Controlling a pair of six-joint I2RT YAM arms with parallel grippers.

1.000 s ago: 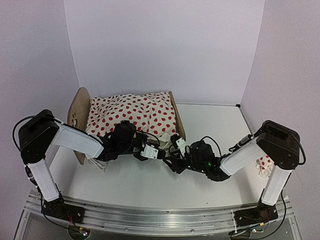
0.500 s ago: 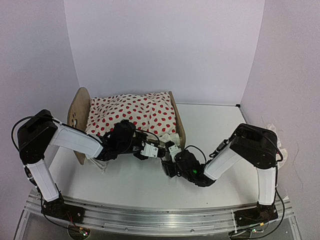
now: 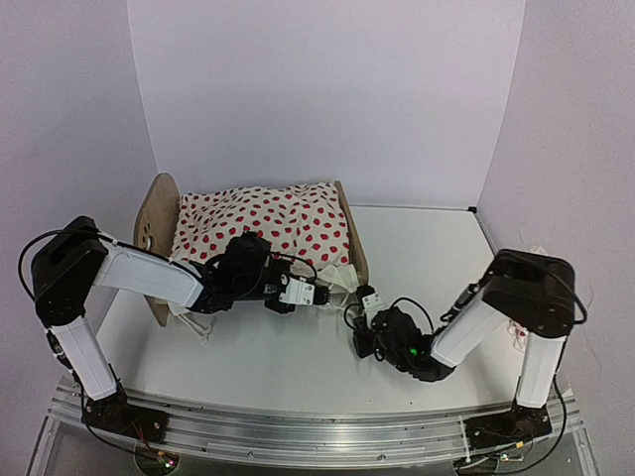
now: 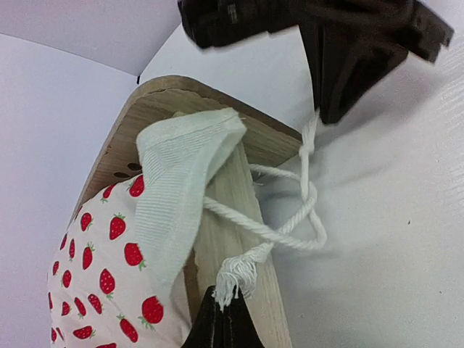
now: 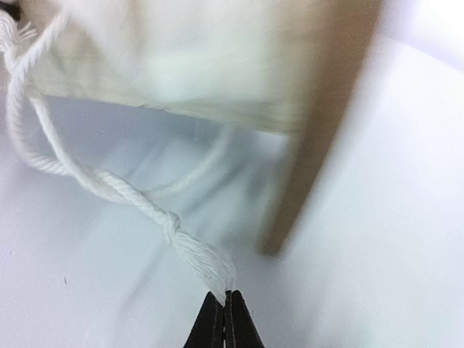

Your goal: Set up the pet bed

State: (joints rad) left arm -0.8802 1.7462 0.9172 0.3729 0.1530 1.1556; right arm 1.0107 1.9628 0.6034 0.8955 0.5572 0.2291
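The pet bed (image 3: 157, 230) stands on the white bench (image 3: 427, 248) in the left centre of the overhead view, with its tall headboard at the left and its low footboard (image 3: 352, 248) at the right. A cream duvet with red dots (image 3: 268, 223) covers the whole top of the bed, so the mattress is hidden and only the two wooden ends and the front side rail can be seen. The headboard is seen almost from its edge, and its cutout is hard to make out. Both arms meet just below the footboard, in the middle of the overhead view. In the left wrist view, the left gripper (image 4: 221, 315) is at the bottom edge and mostly cut off by the frame; its jaws are together, clamped on the frayed end of a white cord (image 4: 290, 235). The cord makes a loop on the bench beside the footboard and then rises to the dark body of the right arm at the top of this view. A corner of white ribbed cloth (image 4: 181, 167) hangs over the front side rail next to the footboard, and here the red dots of the duvet look like small strawberries. In the right wrist view, the right gripper (image 5: 223, 308) has its jaws together on the other frayed end of the cord, just past a small knot (image 5: 171, 222). The cloth and the wooden post above it are blurred there, and no detail of them can be read.
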